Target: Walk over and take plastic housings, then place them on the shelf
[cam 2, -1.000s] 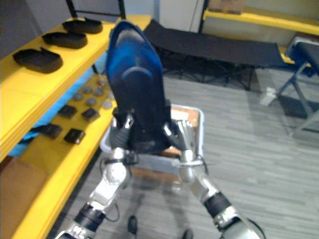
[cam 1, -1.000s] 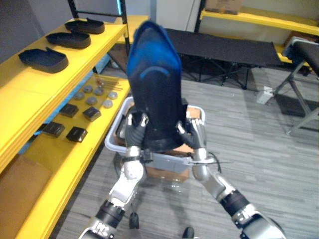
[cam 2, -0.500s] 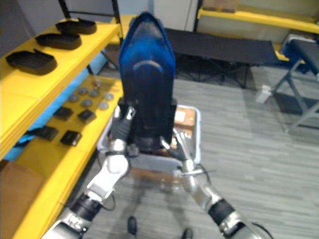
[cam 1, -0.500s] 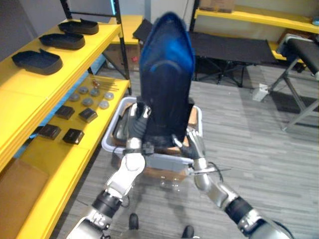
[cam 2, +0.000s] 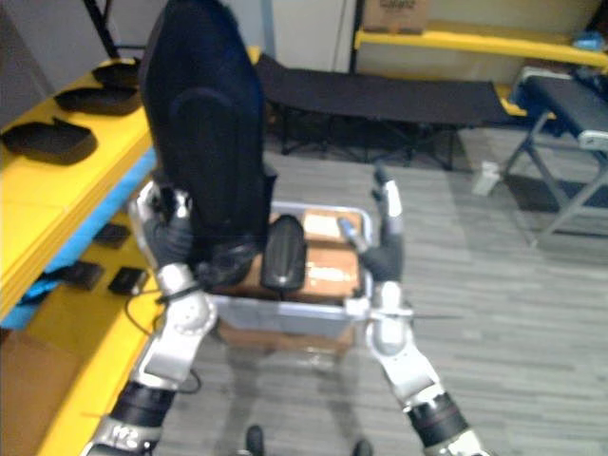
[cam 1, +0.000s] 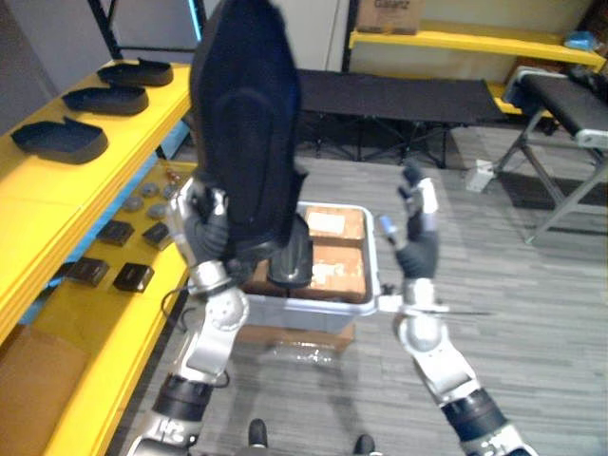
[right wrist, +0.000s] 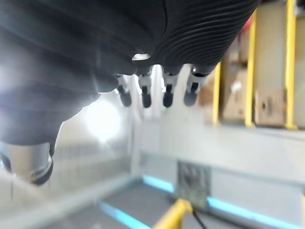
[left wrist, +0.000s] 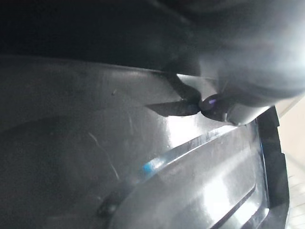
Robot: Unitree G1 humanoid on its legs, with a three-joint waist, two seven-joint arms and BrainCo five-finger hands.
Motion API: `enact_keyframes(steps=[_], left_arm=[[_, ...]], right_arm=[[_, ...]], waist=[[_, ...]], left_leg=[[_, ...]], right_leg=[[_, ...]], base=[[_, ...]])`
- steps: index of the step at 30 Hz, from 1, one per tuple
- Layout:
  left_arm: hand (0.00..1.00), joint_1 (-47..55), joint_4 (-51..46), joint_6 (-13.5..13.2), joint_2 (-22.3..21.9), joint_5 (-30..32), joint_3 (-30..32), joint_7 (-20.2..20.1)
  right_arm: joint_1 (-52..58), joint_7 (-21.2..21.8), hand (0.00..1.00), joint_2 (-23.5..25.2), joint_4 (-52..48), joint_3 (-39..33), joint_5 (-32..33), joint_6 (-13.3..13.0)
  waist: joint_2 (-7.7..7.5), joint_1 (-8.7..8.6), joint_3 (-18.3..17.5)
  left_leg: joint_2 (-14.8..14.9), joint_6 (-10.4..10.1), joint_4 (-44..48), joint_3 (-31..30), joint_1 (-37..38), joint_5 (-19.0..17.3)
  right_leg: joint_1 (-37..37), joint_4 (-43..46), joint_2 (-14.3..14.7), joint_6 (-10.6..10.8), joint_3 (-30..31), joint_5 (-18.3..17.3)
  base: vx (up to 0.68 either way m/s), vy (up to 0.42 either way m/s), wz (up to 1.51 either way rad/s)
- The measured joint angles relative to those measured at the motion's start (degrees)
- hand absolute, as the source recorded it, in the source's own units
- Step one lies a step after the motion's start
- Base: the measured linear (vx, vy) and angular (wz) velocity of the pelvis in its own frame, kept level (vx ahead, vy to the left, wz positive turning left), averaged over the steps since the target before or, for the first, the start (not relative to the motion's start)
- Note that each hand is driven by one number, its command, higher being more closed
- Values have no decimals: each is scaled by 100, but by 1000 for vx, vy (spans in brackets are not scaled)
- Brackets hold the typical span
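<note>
Housing (cam 1: pixel 242 123), a long dark plastic shell, stands nearly upright in the left eye view. Its long axis is vertical, with the narrow tip up and leaning a little toward the yellow shelf (cam 1: pixel 38 204) on the robot's left. The left hand (cam 1: pixel 201 237) has its fingers curled round the lower end and carries it alone from below. I judge that this grip suits swinging it sideways over the top board, where other housings (cam 1: pixel 59 141) lie flat. The right hand (cam 1: pixel 418 242) is raised well apart on the right, fingers straight and holding nothing. Between the arms a grey bin (cam 1: pixel 323 306) holds a second shell (cam 1: pixel 290 258) on brown boxes (cam 1: pixel 332 266).

The right eye view agrees: the housing is tall at the left, and the empty hand is clear of it.

In the left wrist view the housing's glossy face is very close, with a dark fingertip (left wrist: pixel 214 102) pressed against it — a firm clamp.

In the right wrist view straight fingers (right wrist: pixel 145 90) reach into open air.
</note>
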Motion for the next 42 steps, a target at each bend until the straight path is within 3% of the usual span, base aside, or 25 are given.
enact_keyframes(steps=[4,7,9,12,15,18,21,24,27,29,30,32,37,39,40,42], left_arm=[[100,415,177,-111,-11,-254,529,193],[100,947,106,-685,-130,-1001,872,203],[100,1455,-220,-1083,-500,-1613,1219,-14],[100,1917,-554,-1435,-775,-1976,1522,-266],[100,2291,-853,-1771,-921,-2328,2232,-482],[100,2573,-1172,-1883,-935,-2387,3106,-524],[100,2952,-1295,-1886,-1016,-2579,3944,-717],[100,3298,-1310,-1902,-1276,-2598,4404,-851],[100,3657,-1310,-2054,-1507,-2811,4686,-906],[100,3837,-1311,-2215,-1653,-2952,4873,-1037],[100,3868,-1508,-2562,-1866,-3239,4880,-1537],[100,3850,-1547,-2582,-1883,-3425,4881,-1816],[100,3769,-1574,-2594,-1884,-3563,4845,-2298],[100,3747,-1578,-2596,-1854,-3710,4844,-2415],[100,3690,-1581,-2600,-1782,-3723,4822,-2463],[100,3450,-1571,-2606,-1528,-3747,4642,-2527]], right_arm=[[570,138,0,20,-15,-763,613,105],[1288,469,0,210,201,-1368,1115,313],[1744,944,0,408,298,-1497,1195,444],[1952,1374,0,585,342,-1482,1179,517],[1946,1769,0,661,563,-1448,1185,527],[1793,1972,0,723,776,-1066,1187,530],[1105,1952,0,818,1266,-341,1161,689],[657,1938,0,916,1568,-98,1008,714],[325,1840,0,954,1684,-12,949,714],[118,1825,0,960,1718,10,949,726],[7,1737,0,1022,1842,11,896,989],[11,1569,0,1017,1841,1,708,1091],[74,1489,0,938,1889,-183,272,1121],[123,1541,0,935,1906,-263,161,1121],[236,1578,0,921,1903,-321,124,1120],[548,1540,0,911,1828,-549,39,1119]], waist=[[8,-29,-43],[56,-87,-124],[111,-160,-172],[145,-154,-193],[164,-28,-205],[163,242,-229],[118,736,-356],[49,1135,-402],[-5,1360,-424],[-60,1497,-427],[-192,1570,-334],[-197,1588,-285],[46,1525,175],[103,1493,302],[87,1384,331],[18,1208,404]], left_leg=[[17,-11,-5,160,68,-48],[12,3,-8,237,72,-66],[13,-6,-7,275,77,-89],[25,-25,-6,266,80,-104],[8,-47,-6,71,72,-119],[-45,-69,-6,-387,-49,-113],[-139,-100,4,-992,-247,-49],[-253,-71,24,-1354,-242,-29],[-342,-72,25,-1564,-297,-34],[-425,-70,27,-1757,-368,-33],[-701,136,308,-2271,-623,-68],[-800,190,462,-2366,-759,-101],[-850,326,967,-1926,-1096,-166],[-890,342,992,-1939,-1121,-189],[-886,353,978,-1943,-1116,-183],[-892,381,910,-2188,-1082,-162]], right_leg=[[-43,3,6,2,165,-1],[-78,23,-2,10,236,-5],[-80,4,2,16,276,-3],[-63,-50,18,21,255,0],[107,-116,8,41,-3,-16],[274,-142,-3,70,-458,-93],[447,-145,-8,78,-1055,-185],[684,-138,-54,145,-1450,-244],[747,-99,-107,194,-1668,-311],[772,-7,-163,209,-1891,-435],[1106,311,-301,306,-2719,-692],[1171,375,-323,267,-3013,-742],[1450,752,-432,135,-3276,-994],[1419,1037,-494,97,-2848,-1016],[1400,1275,-510,63,-2374,-1036],[1160,2051,-532,-206,-1308,-1192]], base=[[2,5,-20],[41,0,-13],[47,-5,-10],[16,-8,1],[14,-6,36],[11,-1,78],[42,-9,86],[77,-3,75],[52,21,47],[69,34,105],[71,53,185],[9,39,138],[-88,58,88],[-59,83,64],[-39,74,82],[-21,33,102]])
